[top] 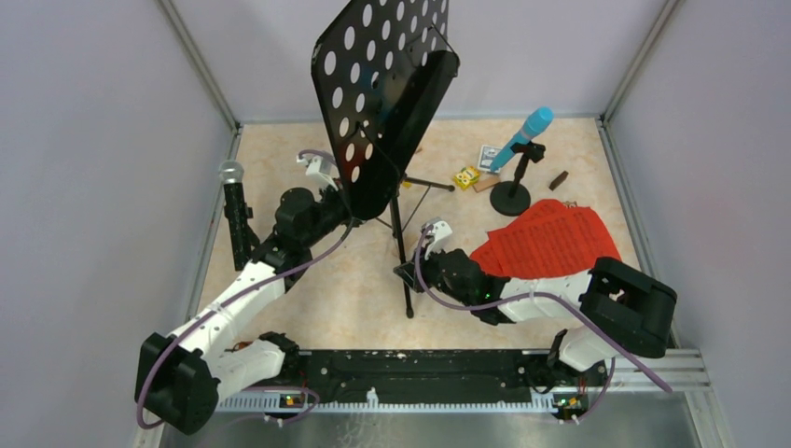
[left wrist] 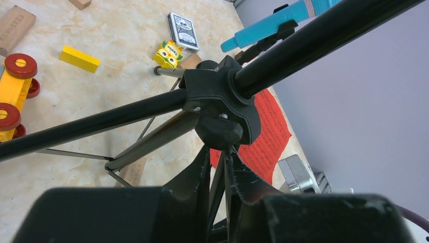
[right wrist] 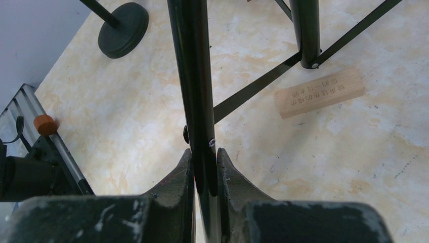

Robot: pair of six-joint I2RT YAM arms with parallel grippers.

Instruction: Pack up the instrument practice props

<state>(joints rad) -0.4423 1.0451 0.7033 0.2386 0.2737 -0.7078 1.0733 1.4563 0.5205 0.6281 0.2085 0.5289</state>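
Holding fixtures: one round-based mic holder (top: pixel 511 196) stands at the far right of the counter (top: pixel 308 299). It carries the blue microphone (top: pixel 524 135) in its clip, with the head tilted up and to the right. The silver-headed microphone (top: pixel 231 173) stands upright near the left wall, just beside the left arm (top: pixel 252 280); its lower end is hidden. A second round base (right wrist: pixel 124 30) with a post appears in the right wrist view, well apart from the jaws there. The red sheet-music pages (top: pixel 550 238) lie spread on the counter at right, and their near edge is covered by the right arm (top: pixel 541 299). The music desk (top: pixel 382 93) stands at mid-counter on its tripod legs, with the hole-punched panel raised toward the top camera. The jaws of the left arm are slightly open, with the tips of the fingers (left wrist: pixel 195 174) at the black knob on the tripod hub. The jaws of the right arm are clamped on a black tripod leg (right wrist: pixel 195 76); the fingers (right wrist: pixel 177 177) press it from both sides, low and close to the counter. Loose items lie around the tripod. A wooden block (right wrist: pixel 319 92) lies just beside another leg foot. A toy vehicle (left wrist: pixel 12 96), a yellow block (left wrist: pixel 80 58), a small yellow figure (left wrist: pixel 169 54) and a card deck (left wrist: pixel 183 32) lie beyond the hub.
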